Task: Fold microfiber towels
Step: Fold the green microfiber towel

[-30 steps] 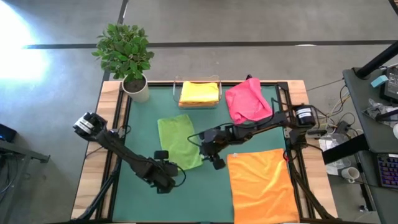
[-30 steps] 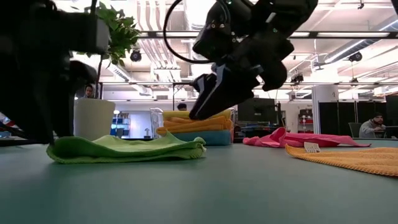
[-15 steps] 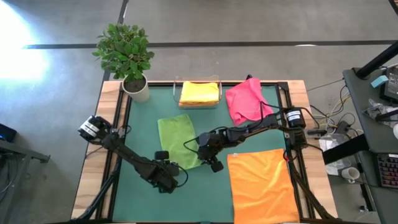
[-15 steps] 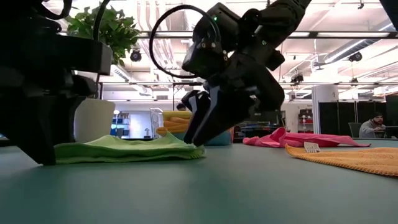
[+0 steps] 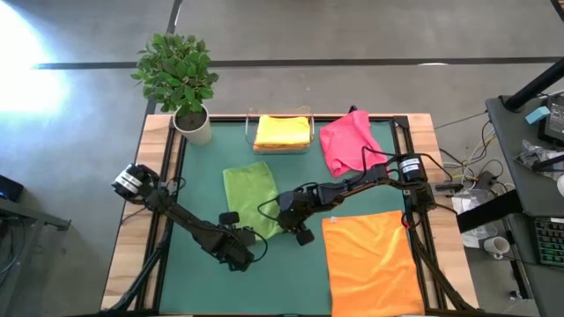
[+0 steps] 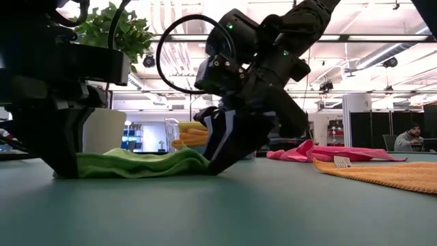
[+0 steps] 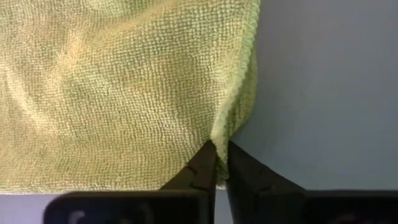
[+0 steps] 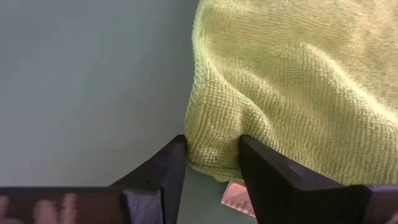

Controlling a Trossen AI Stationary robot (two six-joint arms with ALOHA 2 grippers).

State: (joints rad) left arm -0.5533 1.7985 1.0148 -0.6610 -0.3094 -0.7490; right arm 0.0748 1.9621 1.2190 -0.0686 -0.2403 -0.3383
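A green microfiber towel [image 5: 251, 198] lies flat on the green mat as a long strip. My left gripper [image 5: 240, 239] is shut on its near left corner. My right gripper [image 5: 284, 215] is open at the near right corner [image 8: 211, 152], one finger on each side of it. A yellow towel [image 5: 282, 131] lies in the clear tray at the far edge. A pink towel [image 5: 351, 143] lies crumpled to the right of the tray. An orange towel [image 5: 370, 260] is spread flat at the near right. My left gripper pinches a small pucker of the green towel's edge [image 7: 222, 138] at its near left corner between both fingertips [image 7: 205, 165]. The fingers come steeply from above. The towel lies on the mat; how many layers are caught I cannot tell. My right gripper's open fingers [image 8: 171, 163] flank the near right corner from above and the right; whether they touch it I cannot tell.
A potted plant [image 5: 181, 79] stands at the table's far left corner. The clear tray [image 5: 253, 119] sits at the far middle. Bare mat [image 5: 189, 185] lies left of the green towel and along the near edge between the arms.
Both grippers have come down onto the green towel's near edge. The right one has come almost straight down, until its fingers stand around the near right corner. The left one has closed in on the near left corner, and the towel's end there has bunched slightly.
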